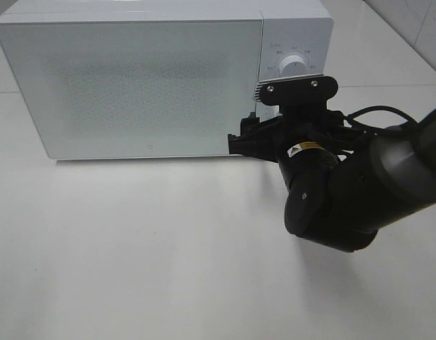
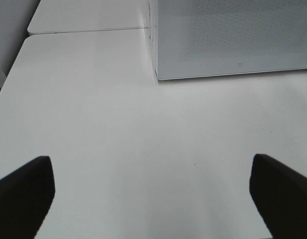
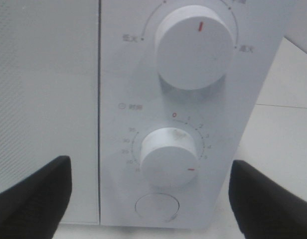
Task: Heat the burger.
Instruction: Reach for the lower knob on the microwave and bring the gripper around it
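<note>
The burger is out of view in every frame. The white microwave (image 1: 133, 85) stands at the back of the table with its door (image 3: 44, 74) closed. My right gripper (image 3: 151, 199) is open just in front of the control panel, its fingers (image 3: 34, 199) either side of the lower timer knob (image 3: 168, 157) and apart from it. That knob's red mark points down to the right, away from zero. In the high view the right gripper (image 1: 260, 136) sits low against the panel. My left gripper (image 2: 153, 194) hangs open over bare table, holding nothing.
An upper knob (image 3: 196, 47) and a round button (image 3: 156, 206) share the panel. The white table (image 1: 133, 248) spreads in front of the microwave (image 2: 233, 40). The bulky black right arm (image 1: 359, 191) fills the right side. A table seam (image 2: 83, 31) runs at the back left.
</note>
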Motion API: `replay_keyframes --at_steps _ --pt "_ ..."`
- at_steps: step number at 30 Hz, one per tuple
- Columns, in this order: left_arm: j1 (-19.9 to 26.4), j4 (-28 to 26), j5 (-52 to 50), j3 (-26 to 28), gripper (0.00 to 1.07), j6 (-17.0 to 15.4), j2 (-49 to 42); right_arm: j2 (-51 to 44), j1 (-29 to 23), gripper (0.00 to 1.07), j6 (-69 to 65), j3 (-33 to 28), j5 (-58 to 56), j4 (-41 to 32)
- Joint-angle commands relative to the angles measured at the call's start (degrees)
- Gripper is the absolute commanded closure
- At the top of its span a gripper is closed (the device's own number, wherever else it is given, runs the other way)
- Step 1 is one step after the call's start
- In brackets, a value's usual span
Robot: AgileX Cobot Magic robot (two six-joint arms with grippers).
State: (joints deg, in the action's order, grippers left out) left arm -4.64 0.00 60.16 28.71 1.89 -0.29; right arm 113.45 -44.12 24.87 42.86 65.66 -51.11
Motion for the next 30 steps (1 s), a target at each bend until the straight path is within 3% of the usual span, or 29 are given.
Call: replay_keyframes --at_steps 1,13,30 --pt "0.1 -0.6 -0.6 -0.2 0.07 -0.1 -1.4 0.7 2.8 0.26 -1.5 2.2 1.1 1.7" --pt "0.1 -0.5 -0.6 -0.2 0.07 -0.1 -1.4 5.2 5.5 0.29 -2.4 6.6 -1.9 5.2" --pt "0.1 -0.5 -0.6 -0.2 0.07 -0.1 -1.4 5.4 7.3 0.33 -4.6 6.6 -2.3 7.6"
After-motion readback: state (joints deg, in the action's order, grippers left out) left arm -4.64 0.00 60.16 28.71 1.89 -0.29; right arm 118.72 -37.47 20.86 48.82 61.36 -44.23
